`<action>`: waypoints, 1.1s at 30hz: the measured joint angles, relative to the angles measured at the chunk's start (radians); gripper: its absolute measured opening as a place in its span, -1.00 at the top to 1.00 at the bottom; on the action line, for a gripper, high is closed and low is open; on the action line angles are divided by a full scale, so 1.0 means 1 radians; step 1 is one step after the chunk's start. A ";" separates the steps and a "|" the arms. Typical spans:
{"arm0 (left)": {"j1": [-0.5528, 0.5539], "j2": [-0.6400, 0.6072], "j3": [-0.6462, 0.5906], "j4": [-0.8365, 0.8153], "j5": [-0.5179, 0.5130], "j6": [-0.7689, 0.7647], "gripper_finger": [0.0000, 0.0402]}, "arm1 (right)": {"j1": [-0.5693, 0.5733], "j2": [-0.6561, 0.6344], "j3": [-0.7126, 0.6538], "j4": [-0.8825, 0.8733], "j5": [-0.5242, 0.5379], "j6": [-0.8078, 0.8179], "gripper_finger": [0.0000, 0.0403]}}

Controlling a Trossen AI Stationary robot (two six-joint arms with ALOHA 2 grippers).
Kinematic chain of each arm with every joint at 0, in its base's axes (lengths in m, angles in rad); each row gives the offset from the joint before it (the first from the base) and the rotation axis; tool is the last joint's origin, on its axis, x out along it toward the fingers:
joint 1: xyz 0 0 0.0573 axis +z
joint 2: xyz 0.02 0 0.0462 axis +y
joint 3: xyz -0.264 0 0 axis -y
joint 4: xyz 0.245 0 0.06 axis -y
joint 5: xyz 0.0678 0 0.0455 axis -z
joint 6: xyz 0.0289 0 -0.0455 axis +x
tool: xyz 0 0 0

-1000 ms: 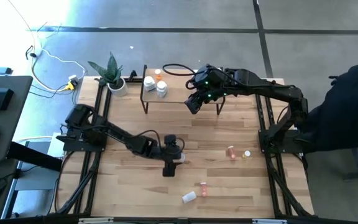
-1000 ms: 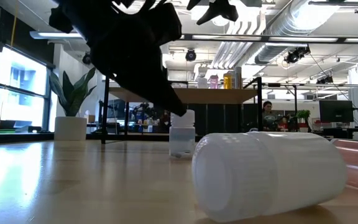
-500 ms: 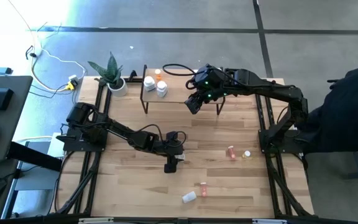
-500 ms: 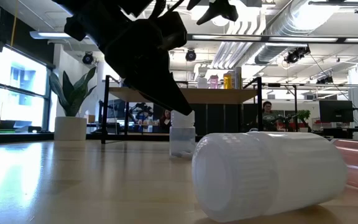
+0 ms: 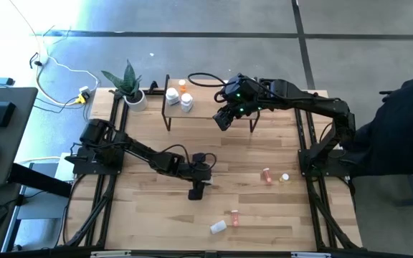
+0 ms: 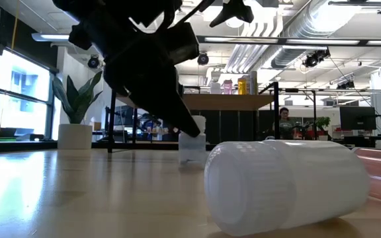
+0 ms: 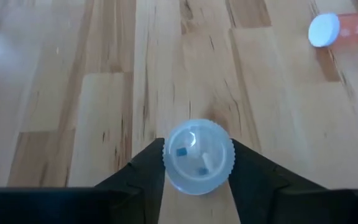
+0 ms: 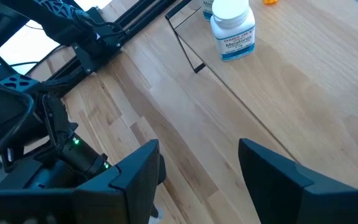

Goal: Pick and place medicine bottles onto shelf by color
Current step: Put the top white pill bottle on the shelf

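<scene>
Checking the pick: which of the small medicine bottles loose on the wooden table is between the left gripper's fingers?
The upright clear bottle with a ridged white cap mid-table, between the left gripper fingers. The other loose bottles lie untouched farther right and nearer the front edge.

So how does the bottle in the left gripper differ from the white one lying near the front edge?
The bottle in the left gripper stands upright between the fingers; the white bottle near the front edge lies on its side, untouched. The gripped one sits mid-table, the other nearer the front. Both are small and white-capped.

pink bottle (image 7: 353,28): cut by frame edge, blurred | fallen white bottle (image 6: 286,185): label unreadable (too close)
</scene>
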 joint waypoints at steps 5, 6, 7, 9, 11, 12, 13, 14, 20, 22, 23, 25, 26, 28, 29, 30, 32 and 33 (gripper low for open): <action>0.021 -0.016 0.001 0.009 0.014 0.004 0.33 | 0.000 0.000 0.000 0.000 0.000 0.000 -0.05; 0.027 -0.023 0.000 -0.004 0.014 0.004 0.31 | 0.000 0.000 0.000 0.001 0.000 0.000 -0.05; 0.035 -0.028 0.000 -0.006 0.018 0.004 0.30 | -0.001 0.000 0.000 0.002 0.000 0.000 -0.05; 0.054 -0.035 0.012 0.000 0.027 0.004 0.29 | -0.007 -0.002 0.000 0.005 0.000 0.000 -0.05; 0.076 -0.059 0.015 -0.019 0.042 0.004 0.29 | -0.015 -0.008 0.002 0.010 -0.001 0.000 -0.05; 0.087 -0.063 0.026 -0.011 0.043 0.004 0.30 | -0.021 -0.012 0.007 0.006 -0.001 0.000 -0.05; 0.099 -0.069 0.032 -0.002 0.044 0.004 0.30 | -0.027 -0.017 0.014 0.007 0.000 0.000 -0.05; 0.112 -0.086 0.032 -0.014 0.044 0.004 0.30 | -0.034 -0.019 0.025 0.007 0.000 0.000 -0.05; 0.203 -0.169 0.072 -0.059 0.039 0.029 0.29 | -0.078 -0.023 0.105 -0.003 0.001 -0.046 -0.05; 0.238 -0.204 0.081 -0.078 0.032 0.035 0.29 | -0.094 -0.025 0.131 -0.008 0.001 -0.060 -0.05; 0.255 -0.220 0.091 -0.090 0.031 0.038 0.29 | -0.102 -0.025 0.142 -0.006 0.001 -0.071 -0.05; 0.292 -0.253 0.110 -0.104 0.024 0.047 0.28 | -0.117 -0.025 0.164 -0.008 0.001 -0.095 -0.05; 0.307 -0.270 0.120 -0.120 0.015 0.055 0.28 | -0.126 -0.025 0.175 -0.007 0.001 -0.104 -0.05; 0.336 -0.297 0.142 -0.126 -0.017 0.071 0.28 | -0.141 -0.025 0.195 -0.008 0.000 -0.125 -0.05; 0.350 -0.314 0.149 -0.147 -0.038 0.078 0.28 | -0.149 -0.025 0.204 -0.008 0.001 -0.134 -0.05; 0.361 -0.326 0.161 -0.149 -0.059 0.087 0.28 | -0.157 -0.025 0.210 -0.007 0.001 -0.145 -0.05; 0.386 -0.344 0.189 -0.155 -0.089 0.098 0.28 | -0.173 -0.025 0.222 -0.008 0.000 -0.166 -0.05; 0.399 -0.353 0.204 -0.183 -0.103 0.101 0.28 | -0.181 -0.025 0.227 -0.008 0.000 -0.177 -0.05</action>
